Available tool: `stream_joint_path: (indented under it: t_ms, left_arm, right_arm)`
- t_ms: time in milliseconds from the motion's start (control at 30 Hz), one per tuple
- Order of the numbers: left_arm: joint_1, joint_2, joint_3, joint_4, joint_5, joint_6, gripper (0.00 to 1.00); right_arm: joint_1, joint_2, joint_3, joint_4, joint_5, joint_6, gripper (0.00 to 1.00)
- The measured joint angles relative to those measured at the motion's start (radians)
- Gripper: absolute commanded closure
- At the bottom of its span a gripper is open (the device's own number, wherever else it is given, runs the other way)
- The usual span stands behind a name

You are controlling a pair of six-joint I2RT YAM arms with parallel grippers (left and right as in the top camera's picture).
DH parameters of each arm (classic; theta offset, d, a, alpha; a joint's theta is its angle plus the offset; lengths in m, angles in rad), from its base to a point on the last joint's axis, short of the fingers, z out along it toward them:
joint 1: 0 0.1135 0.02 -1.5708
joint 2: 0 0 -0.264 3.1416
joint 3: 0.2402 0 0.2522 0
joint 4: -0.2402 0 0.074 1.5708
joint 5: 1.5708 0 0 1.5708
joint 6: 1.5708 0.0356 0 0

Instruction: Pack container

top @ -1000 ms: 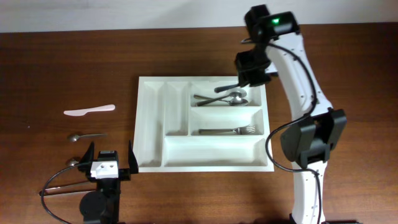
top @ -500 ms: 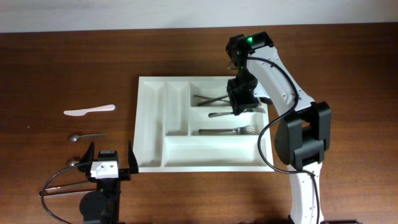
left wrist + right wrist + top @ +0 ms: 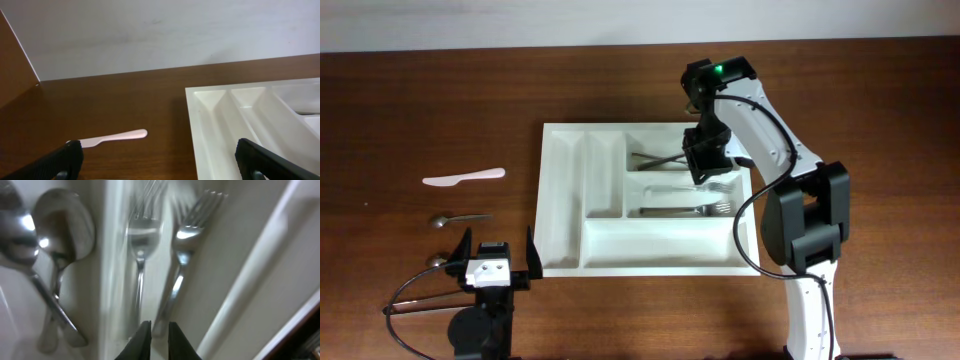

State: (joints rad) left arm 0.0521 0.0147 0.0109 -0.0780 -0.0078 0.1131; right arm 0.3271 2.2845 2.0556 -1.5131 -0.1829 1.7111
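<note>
Shows right gripper [image 3: 159,339] almost closed, tips a thin slit apart, grip impossible to tell, over two forks [image 3: 182,255] in middle wide compartment of white cutlery tray [image 3: 548,200], lying mid-table; puts spoons [image 3: 62,225] at forks' 12 o'clock, left gripper [image 3: 496,252] wide open, empty, at tray's 8 o'clock.

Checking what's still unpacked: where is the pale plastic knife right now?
In the overhead view, the plastic knife lies on the table left of the container, apart from it, with a loose metal spoon just nearer the left gripper.
</note>
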Motion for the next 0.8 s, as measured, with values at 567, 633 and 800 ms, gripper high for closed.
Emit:
stream_joint_path:
  t_ms: [567, 633, 800]
  left_arm:
    - [0.0, 0.0, 0.0, 0.0, 0.0, 0.0, 0.01]
    - [0.0, 0.0, 0.0, 0.0, 0.0, 0.0, 0.01]
    - [0.0, 0.0, 0.0, 0.0, 0.0, 0.0, 0.01]
  right_arm:
    - [-0.032, 0.0, 0.04, 0.015, 0.095, -0.2, 0.01]
    - [-0.074, 0.0, 0.106, 0.014, 0.124, -0.304, 0.01]
    - [-0.177, 0.001, 0.347, -0.014, 0.192, -0.645, 0.01]
